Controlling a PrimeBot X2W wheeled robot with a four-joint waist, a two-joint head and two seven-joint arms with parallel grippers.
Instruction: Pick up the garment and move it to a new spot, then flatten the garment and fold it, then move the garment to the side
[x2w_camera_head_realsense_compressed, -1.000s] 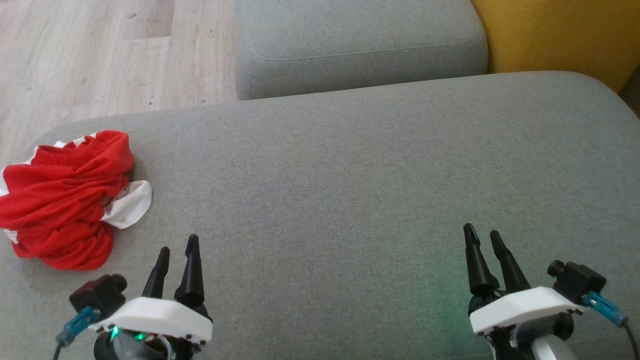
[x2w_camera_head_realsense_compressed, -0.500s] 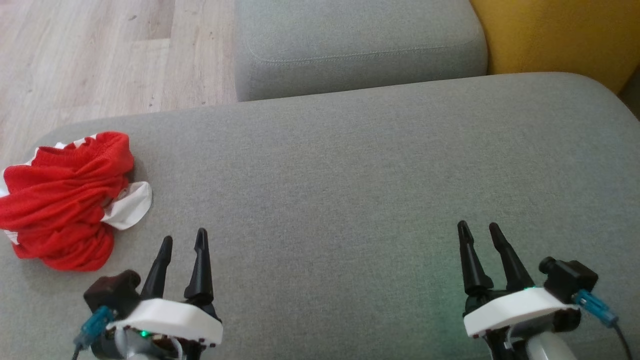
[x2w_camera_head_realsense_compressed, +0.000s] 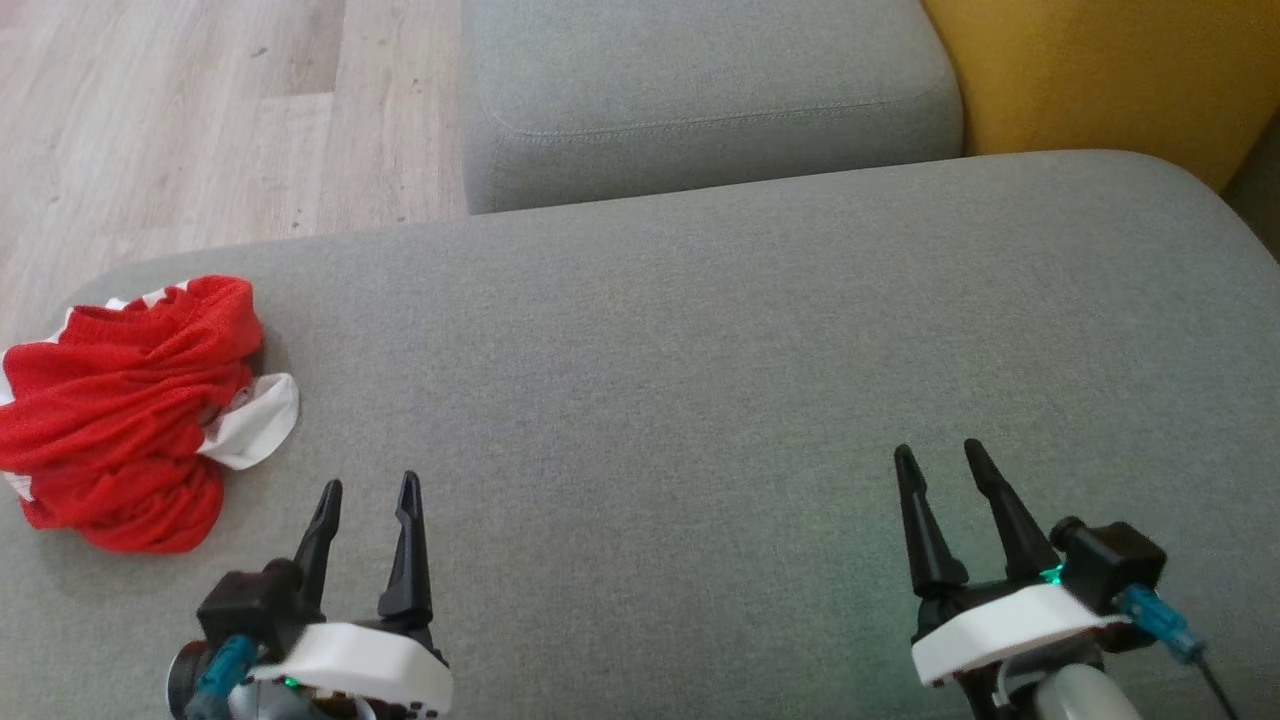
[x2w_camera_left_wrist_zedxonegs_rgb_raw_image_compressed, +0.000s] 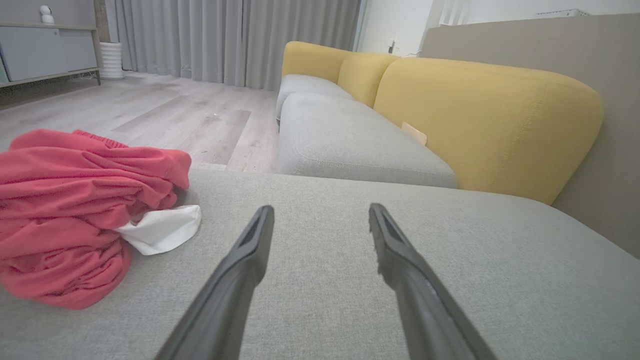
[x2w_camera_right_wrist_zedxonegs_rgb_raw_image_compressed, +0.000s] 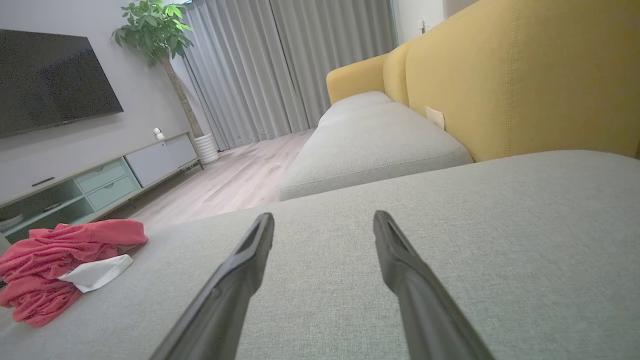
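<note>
The red garment (x2w_camera_head_realsense_compressed: 120, 410) lies bunched at the sofa cushion's (x2w_camera_head_realsense_compressed: 700, 400) left edge. The left gripper (x2w_camera_head_realsense_compressed: 369, 482) and right gripper (x2w_camera_head_realsense_compressed: 937, 447) hover empty, fingers spread. The left one, being nearer, should pinch a thick upper fold.

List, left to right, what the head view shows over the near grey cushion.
Crumpled red mesh garment with white trim → left pincer, open → right pincer, open. The garment lies on the grey fabric sofa cushion; both pincers are empty.
</note>
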